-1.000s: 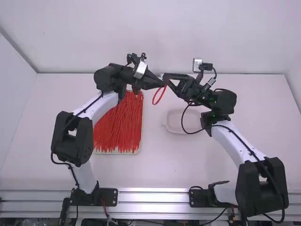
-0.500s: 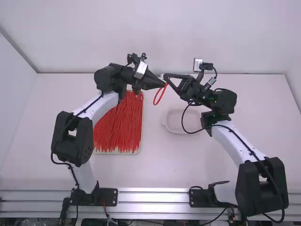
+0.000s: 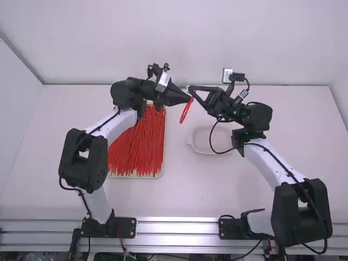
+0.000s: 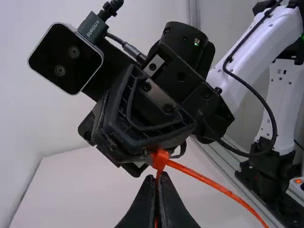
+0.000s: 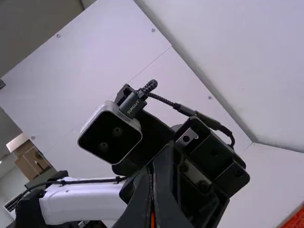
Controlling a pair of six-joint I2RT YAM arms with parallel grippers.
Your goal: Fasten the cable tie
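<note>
While left end effector [image 4: 156, 178] and right end effector [image 4: 149, 149] clamp the cable tie [image 4: 202, 178], high view adds spare ties [image 3: 138, 141].

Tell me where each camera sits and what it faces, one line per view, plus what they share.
High view: above and behind the bases, looking down on the table; both arms, left claw and right claw meeting.
Left wrist view: on the left wrist, facing the right claw; own fingers pinch the cable tie.
Right wrist view: on the right wrist, facing the left arm's camera; own fingers show.
Shared: high and left wrist views show the cable tie.
</note>
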